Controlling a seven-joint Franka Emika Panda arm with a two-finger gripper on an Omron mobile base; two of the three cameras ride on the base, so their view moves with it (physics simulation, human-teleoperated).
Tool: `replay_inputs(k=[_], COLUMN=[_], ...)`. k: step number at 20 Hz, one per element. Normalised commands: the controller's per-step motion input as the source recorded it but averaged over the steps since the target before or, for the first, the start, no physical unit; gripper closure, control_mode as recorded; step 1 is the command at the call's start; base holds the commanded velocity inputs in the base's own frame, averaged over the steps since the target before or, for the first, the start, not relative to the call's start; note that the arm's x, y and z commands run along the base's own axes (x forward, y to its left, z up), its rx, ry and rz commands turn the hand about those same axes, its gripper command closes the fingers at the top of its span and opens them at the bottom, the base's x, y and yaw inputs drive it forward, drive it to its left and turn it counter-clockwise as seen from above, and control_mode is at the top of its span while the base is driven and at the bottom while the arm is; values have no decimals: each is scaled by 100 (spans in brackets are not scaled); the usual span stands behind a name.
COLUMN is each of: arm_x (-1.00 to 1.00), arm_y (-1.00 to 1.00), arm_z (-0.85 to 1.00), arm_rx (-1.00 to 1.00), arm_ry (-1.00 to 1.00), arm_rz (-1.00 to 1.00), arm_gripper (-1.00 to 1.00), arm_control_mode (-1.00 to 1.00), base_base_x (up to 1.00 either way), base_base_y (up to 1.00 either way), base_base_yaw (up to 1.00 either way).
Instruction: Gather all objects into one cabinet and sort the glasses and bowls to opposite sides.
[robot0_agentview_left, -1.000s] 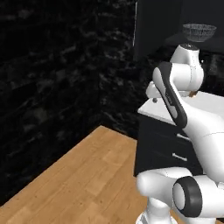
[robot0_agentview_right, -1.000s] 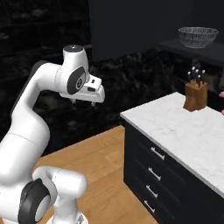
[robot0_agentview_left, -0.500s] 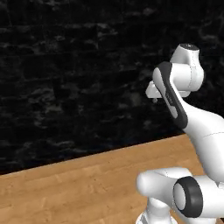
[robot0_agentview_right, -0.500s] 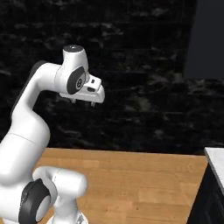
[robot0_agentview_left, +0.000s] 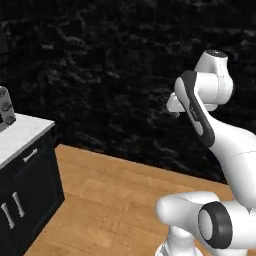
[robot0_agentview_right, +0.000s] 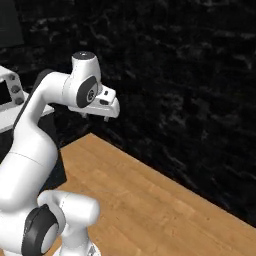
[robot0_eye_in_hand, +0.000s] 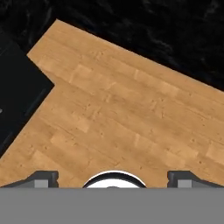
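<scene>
hand view: gripper (robot0_eye_in_hand: 112, 177) held over bare wooden floor (robot0_eye_in_hand: 127, 113), fingers apart and empty. the cups, bowl and cabinet are not before the cameras here, so gathering and sorting appear entirely left to do.

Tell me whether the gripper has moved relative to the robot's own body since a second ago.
No. In the right base view the gripper hangs off the raised arm in the same pose beside the body as before. The base turned instead: the black wall and wooden floor replaced the earlier counter.

Counter (robot0_agentview_left: 20, 134) at left, wall (robot0_agentview_left: 115, 75) behind, floor (robot0_agentview_left: 110, 200) below claw (robot0_agentview_right: 95, 117)
</scene>
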Motion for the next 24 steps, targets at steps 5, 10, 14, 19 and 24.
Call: replay_inputs(k=[5,10,14,19,24], arm_x=[0,0,0,0,0], arm_y=[0,0,0,0,0], arm_z=[0,0,0,0,0], arm_rx=[0,0,0,0,0], arm_ry=[0,0,0,0,0], arm_rz=[0,0,0,0,0], arm_gripper=[-100,-100,-100,-100,-100], arm_control_mode=[100,100,100,100,100], base_base_x=[-19,-6,0,0,0], base_base_y=[0,0,0,0,0], base_base_yaw=[100,100,100,100,100])
